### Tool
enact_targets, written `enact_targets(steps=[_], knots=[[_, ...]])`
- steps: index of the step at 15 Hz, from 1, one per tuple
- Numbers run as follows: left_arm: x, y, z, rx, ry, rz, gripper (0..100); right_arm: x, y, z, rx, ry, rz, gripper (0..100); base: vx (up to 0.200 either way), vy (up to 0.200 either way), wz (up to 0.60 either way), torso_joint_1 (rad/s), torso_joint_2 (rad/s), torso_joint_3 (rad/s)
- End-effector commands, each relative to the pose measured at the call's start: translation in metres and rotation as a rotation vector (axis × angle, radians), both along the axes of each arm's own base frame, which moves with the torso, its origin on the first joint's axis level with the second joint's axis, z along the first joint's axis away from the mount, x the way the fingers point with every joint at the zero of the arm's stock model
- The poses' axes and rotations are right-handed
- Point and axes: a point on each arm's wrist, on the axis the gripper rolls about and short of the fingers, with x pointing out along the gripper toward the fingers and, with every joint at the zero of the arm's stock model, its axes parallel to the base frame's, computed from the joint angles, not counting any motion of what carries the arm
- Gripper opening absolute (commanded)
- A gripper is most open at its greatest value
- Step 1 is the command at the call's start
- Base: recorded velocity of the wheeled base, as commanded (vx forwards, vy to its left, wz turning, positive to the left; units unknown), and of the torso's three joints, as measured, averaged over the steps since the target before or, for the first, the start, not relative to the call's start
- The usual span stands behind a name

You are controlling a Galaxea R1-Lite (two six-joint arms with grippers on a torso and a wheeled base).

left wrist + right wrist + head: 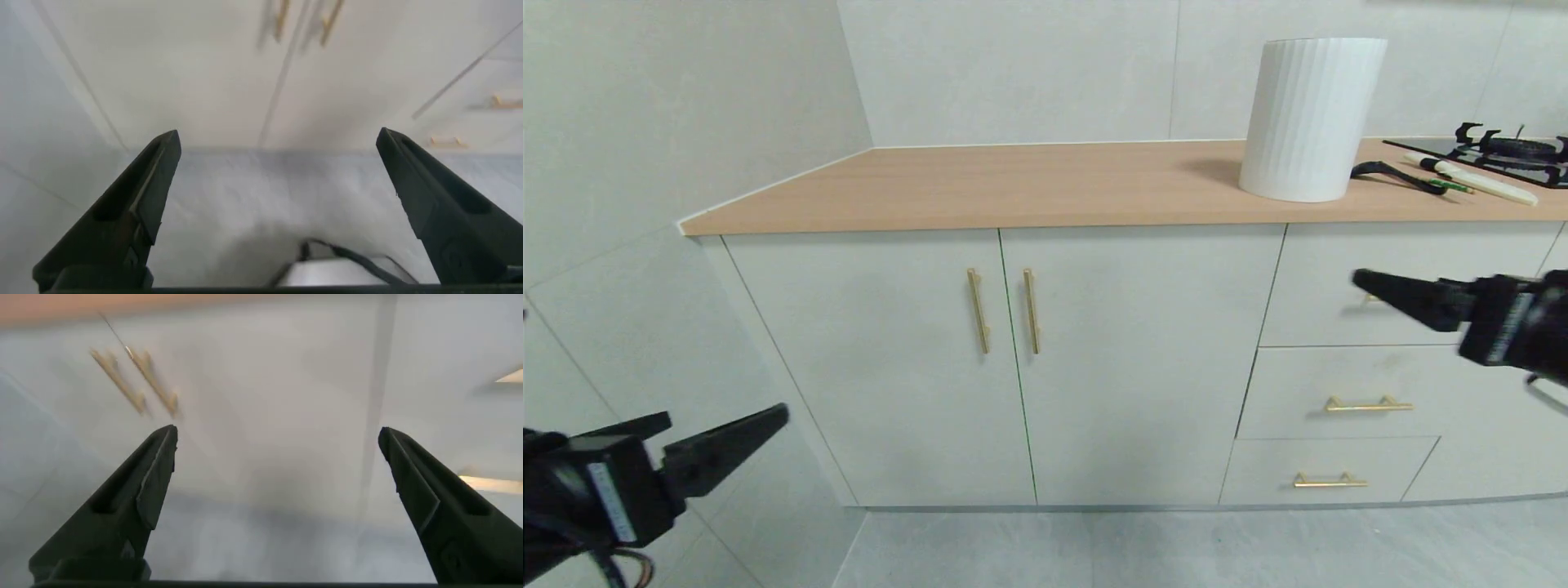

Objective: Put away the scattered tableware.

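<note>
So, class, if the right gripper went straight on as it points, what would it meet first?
The right gripper would probably meet the cabinet door beside the drawers; depth is unclear.

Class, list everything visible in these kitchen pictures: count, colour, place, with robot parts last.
worktop: one, light wood, above the cupboards
ribbed container: one, white, upright on the worktop
black utensil: one, black, beside the container
cream utensil: one, cream, beside the hob
hob: one, black, worktop's far right
cupboard doors: two, pale grey, below the worktop
door handles: two, gold, at the doors' meeting edges
drawers: three, pale grey, right of the doors
left hand: one, black, open, low at left
right hand: one, black, open, before the top drawer
</note>
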Motion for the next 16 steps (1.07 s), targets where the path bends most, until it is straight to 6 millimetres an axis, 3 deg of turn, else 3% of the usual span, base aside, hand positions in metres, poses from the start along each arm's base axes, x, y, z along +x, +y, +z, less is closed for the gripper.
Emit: enact_targets(steps=[1, 5, 8, 11, 14, 16], knots=[[-0.064, 0.035, 0.001, 0.027, -0.216, 0.064, 100, -0.106, -0.057, 0.006, 0.002, -0.288, -0.149, 100, 0.0, 0.0, 0.0, 0.0, 0.0, 0.0], [-0.117, 0.054, -0.012, 0.081, -0.303, 0.16, 100, -0.189, -0.078, -0.036, -0.113, -0.325, -0.277, 100, 0.0, 0.0, 0.0, 0.0, 0.0, 0.0], [-0.15, 0.059, -0.032, 0.091, -0.309, 0.222, 100, -0.224, -0.077, -0.062, -0.132, -0.325, -0.384, 100, 0.0, 0.0, 0.0, 0.0, 0.0, 0.0], [-0.17, 0.06, -0.048, 0.092, -0.346, 0.273, 100, -0.238, -0.072, -0.079, -0.138, -0.358, -0.407, 100, 0.0, 0.0, 0.0, 0.0, 0.0, 0.0], [-0.169, 0.056, -0.051, 0.09, -0.33, 0.404, 100, -0.227, -0.071, -0.097, -0.145, -0.308, -0.386, 100, 0.0, 0.0, 0.0, 0.0, 0.0, 0.0], [-0.176, 0.049, -0.073, 0.13, -0.356, 0.443, 100, -0.213, -0.072, -0.119, -0.16, -0.215, -0.401, 100, 0.0, 0.0, 0.0, 0.0, 0.0, 0.0]])
